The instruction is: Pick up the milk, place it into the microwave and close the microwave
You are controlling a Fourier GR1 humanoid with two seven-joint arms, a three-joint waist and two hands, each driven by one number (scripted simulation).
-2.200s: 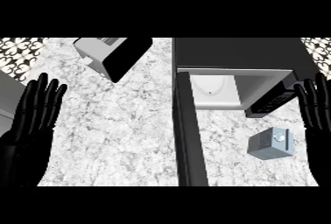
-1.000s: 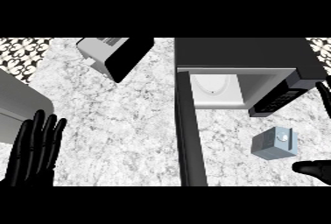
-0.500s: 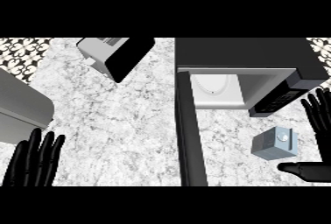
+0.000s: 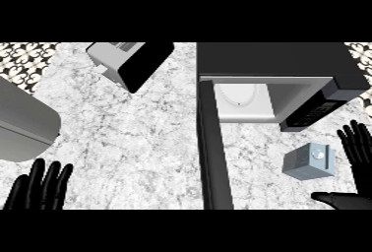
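Just left of open right hand (image 4: 361, 162), milk (image 4: 309, 161)

A single head view is covering this moment, so no second camera is sharing any part of it. The camera is sitting above the near edge and looking steeply down onto the marble worktop (image 4: 138, 142), close enough that the stone is filling most of the frame. The far side is lying toward 12 o'clock, where the open microwave (image 4: 291, 74) is taking up the stretch from 12 to 2 o'clock. The near side is lying at 6 o'clock. The left hand (image 4: 40, 189) is entering at 7 o'clock and the right hand (image 4: 356, 162) at 4 o'clock, both cut by the frame's edges.
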